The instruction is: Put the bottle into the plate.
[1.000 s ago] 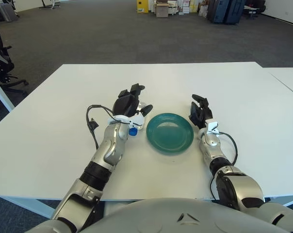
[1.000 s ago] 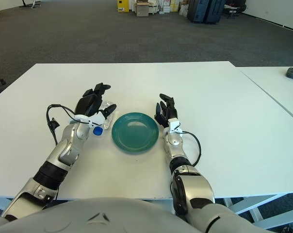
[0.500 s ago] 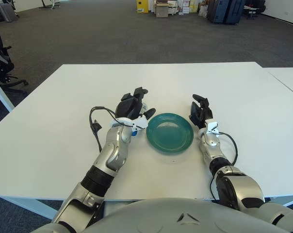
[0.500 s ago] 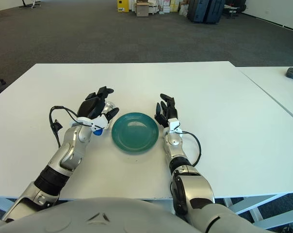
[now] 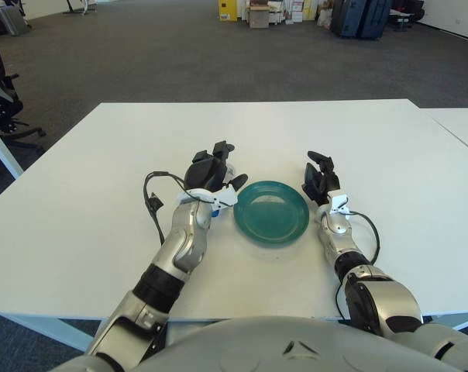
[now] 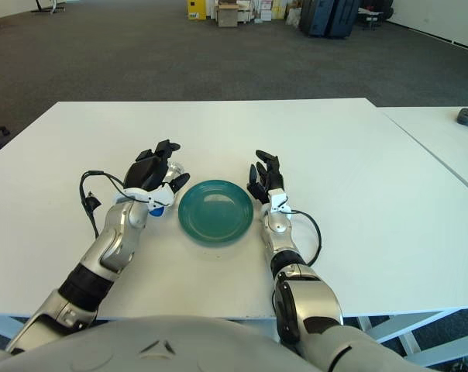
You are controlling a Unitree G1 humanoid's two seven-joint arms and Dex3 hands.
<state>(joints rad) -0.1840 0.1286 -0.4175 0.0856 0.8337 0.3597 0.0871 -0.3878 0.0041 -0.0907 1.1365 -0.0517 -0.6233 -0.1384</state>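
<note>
One clear bottle (image 6: 166, 195) with blue cap, on its side under left hand (image 6: 150, 172), fingers spread over it, beside green plate (image 6: 215, 211).

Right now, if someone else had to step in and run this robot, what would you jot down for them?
Left hand: lowered over the bottle just left of the plate; a firm grasp can't be confirmed.
Right hand: idle on the table at the plate's right edge, fingers relaxed, holding nothing.
Bottle: lying on the table, blue cap toward the robot.
Plate: holds nothing.
Done: reach to the bottle.
Left: grasp, lift, set it in the plate.
</note>
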